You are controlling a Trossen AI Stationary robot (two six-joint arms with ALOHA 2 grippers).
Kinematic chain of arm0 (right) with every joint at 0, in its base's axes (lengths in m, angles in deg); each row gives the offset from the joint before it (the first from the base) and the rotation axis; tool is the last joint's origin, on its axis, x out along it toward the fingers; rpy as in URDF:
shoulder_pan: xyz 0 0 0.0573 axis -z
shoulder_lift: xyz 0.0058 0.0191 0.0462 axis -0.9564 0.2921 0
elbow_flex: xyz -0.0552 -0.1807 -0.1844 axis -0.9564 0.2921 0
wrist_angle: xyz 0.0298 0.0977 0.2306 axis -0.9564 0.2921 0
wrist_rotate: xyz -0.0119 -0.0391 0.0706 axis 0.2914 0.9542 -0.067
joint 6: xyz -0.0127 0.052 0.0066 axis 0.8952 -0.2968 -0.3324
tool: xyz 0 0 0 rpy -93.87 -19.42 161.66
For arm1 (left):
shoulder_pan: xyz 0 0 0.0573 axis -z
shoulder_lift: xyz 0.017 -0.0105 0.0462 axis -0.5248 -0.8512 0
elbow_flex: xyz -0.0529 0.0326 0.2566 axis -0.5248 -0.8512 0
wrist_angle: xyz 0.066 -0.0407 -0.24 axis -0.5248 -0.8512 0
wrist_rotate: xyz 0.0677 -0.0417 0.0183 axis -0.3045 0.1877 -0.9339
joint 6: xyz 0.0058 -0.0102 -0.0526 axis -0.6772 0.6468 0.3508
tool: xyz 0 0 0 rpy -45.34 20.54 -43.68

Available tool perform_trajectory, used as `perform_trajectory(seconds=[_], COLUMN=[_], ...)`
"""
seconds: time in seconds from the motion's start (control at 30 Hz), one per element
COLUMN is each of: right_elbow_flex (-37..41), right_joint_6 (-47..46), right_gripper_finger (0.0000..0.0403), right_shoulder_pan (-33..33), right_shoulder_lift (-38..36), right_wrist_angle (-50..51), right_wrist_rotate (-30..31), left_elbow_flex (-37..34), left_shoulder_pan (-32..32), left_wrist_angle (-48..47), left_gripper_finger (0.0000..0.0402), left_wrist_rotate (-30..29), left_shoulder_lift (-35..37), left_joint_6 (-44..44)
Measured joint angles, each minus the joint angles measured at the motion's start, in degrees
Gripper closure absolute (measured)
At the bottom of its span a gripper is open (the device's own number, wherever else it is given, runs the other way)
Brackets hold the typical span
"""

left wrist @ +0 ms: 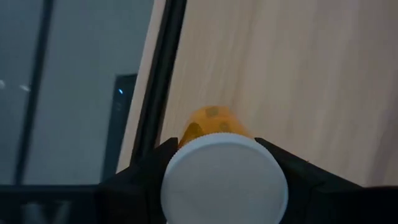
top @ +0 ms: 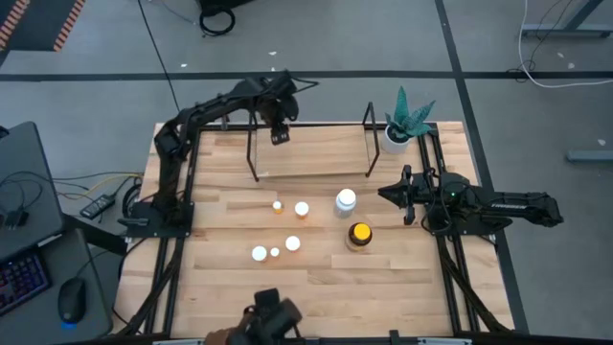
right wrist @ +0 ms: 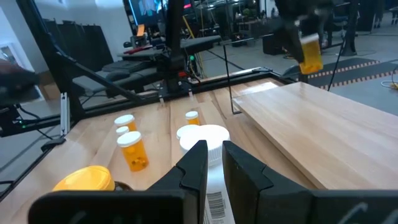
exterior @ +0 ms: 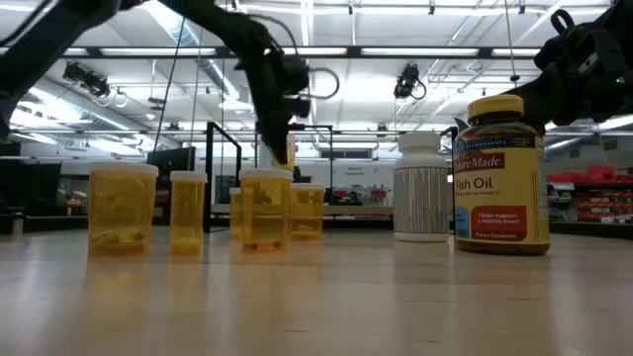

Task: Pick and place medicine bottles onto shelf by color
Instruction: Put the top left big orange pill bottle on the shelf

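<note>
The left claw [top: 279, 134] was clamped on the white cap of an orange pill bottle [left wrist: 208, 121] that hung upright, cap up, directly above the shelf's [top: 311, 161] wooden board near its left posts, while the right claw [top: 399, 195], jaws slightly apart, waited just right of the white bottle [top: 345, 200].

We are seeing a pale wooden worktop [top: 316, 278] in butcher-block strips, and on it small orange pill bottles [top: 293, 243] showing white caps. A bigger white bottle [top: 345, 202] is showing a barcoded label, and a dark amber bottle [top: 359, 235] is wearing a yellow cap and a yellow-and-red label. The shelf [top: 311, 158] is pairing black rods with a light board. The black left tool [left wrist: 217, 186] is framing an orange bottle [left wrist: 208, 121] with a white cap. A white pot [top: 396, 137] is carrying a green plant.
</note>
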Motion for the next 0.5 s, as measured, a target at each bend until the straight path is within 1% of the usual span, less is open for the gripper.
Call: perform_trajectory(seconds=[0.1, 0.2, 0.33, 0.5], right_elbow_flex=[0.00, -0.01, 0.00, 0.00], right_joint_6=[0.00, 0.00, 0.00, 0.00], right_gripper_finger=[0.0346, 0.0346, 0.0346, 0.0346], right_shoulder_pan=[0.02, 0.02, 0.02, 0.02], right_shoulder_lift=[0.01, 0.00, 0.00, 0.00], right_wrist_angle=[-0.13, -0.13, -0.13, -0.13], right_wrist_rotate=[0.00, 0.00, 0.00, 0.01], left_elbow_flex=[0.00, 0.00, 0.00, 0.04], left_shoulder_pan=[-1.77, -2.72, -2.74, -2.70], left_wrist_angle=[-1.69, -3.10, -4.32, -4.76], left_gripper_finger=[0.0203, 0.0203, 0.0194, 0.0199], left_wrist_rotate=[1.43, 1.62, 1.84, 2.00], left_shoulder_lift=[-2.07, -3.40, -4.09, -4.39], left_joint_6=[0.20, 0.22, 0.40, 0.50])
